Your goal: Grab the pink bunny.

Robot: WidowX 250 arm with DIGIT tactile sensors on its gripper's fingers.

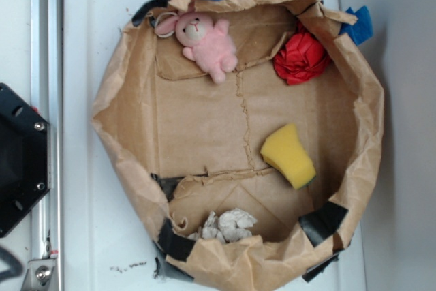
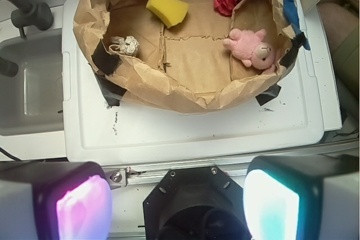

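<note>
- Gripper (image 2: 177,206) hangs high above the near edge of the white surface (image 2: 185,133), pads wide apart, one glowing pink (image 2: 83,205) and one cyan (image 2: 271,205), holding nothing — all the travel is yet to come.
- Going left to right in the exterior view: the brown paper-bag wall (image 1: 126,161) stands up crumpled on the left, patched with black tape (image 1: 174,242). Clip that rim on the way in and the whole bag may slide or fold.
- Pink bunny (image 1: 206,44) lies on the bag floor at the far left, its ear touching the paper wall. That is the worry: a finger coming down on the wall side may land on paper instead of plush.
- Soft toy, so a shallow pinch could catch only an ear and let it slip.
- White crumpled paper (image 1: 228,225) sits at the near edge, well apart — little threat.
- Yellow sponge (image 1: 289,155) lies mid-right, also clear of the bunny.
- Red crumpled paper ball (image 1: 300,57) rests far right, near the bunny's row; drift right and the wrong thing gets grabbed.
</note>
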